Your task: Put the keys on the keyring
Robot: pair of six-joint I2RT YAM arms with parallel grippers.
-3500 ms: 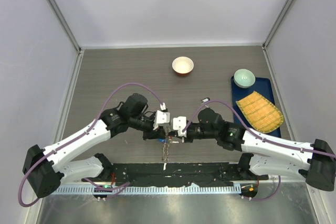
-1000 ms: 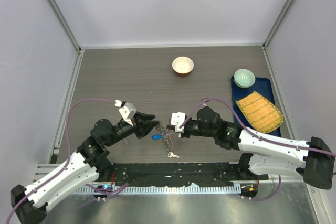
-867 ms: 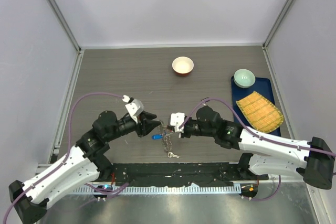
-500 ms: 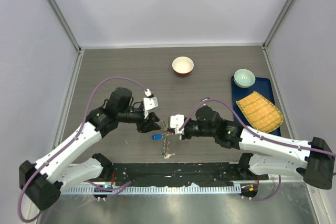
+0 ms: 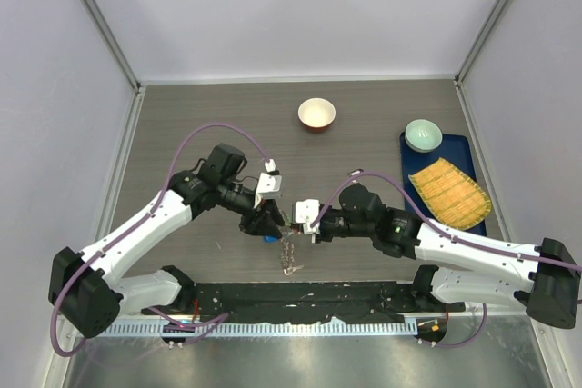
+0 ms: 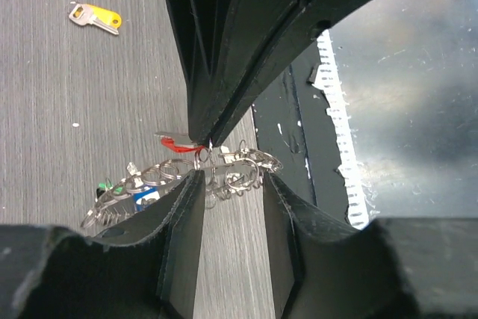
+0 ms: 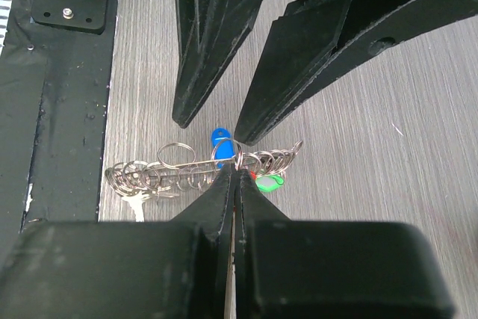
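The keyring [image 5: 288, 247] is held on edge over the table's near middle, fringed with small silver rings. My right gripper [image 5: 294, 223] is shut on its rim, as the right wrist view [image 7: 235, 169] shows. My left gripper [image 5: 270, 221] is open, and its tips [image 6: 228, 177] straddle the small rings from the opposite side. A blue key [image 7: 220, 140], a green key [image 7: 269, 182] and a red key [image 6: 175, 142] sit at the ring. A plain silver key [image 7: 138, 203] hangs at the ring's low end. A yellow key [image 6: 95, 16] lies loose on the table.
A red-and-cream bowl [image 5: 316, 114] stands at the far middle. A blue tray [image 5: 459, 147] at the right holds a green bowl [image 5: 423, 134] and a yellow woven mat [image 5: 448, 193]. A black strip [image 5: 300, 302] runs along the near edge.
My left arm has swung up from the lower left and turned its open gripper onto the keyring. My right gripper has stayed shut on the ring, almost still.
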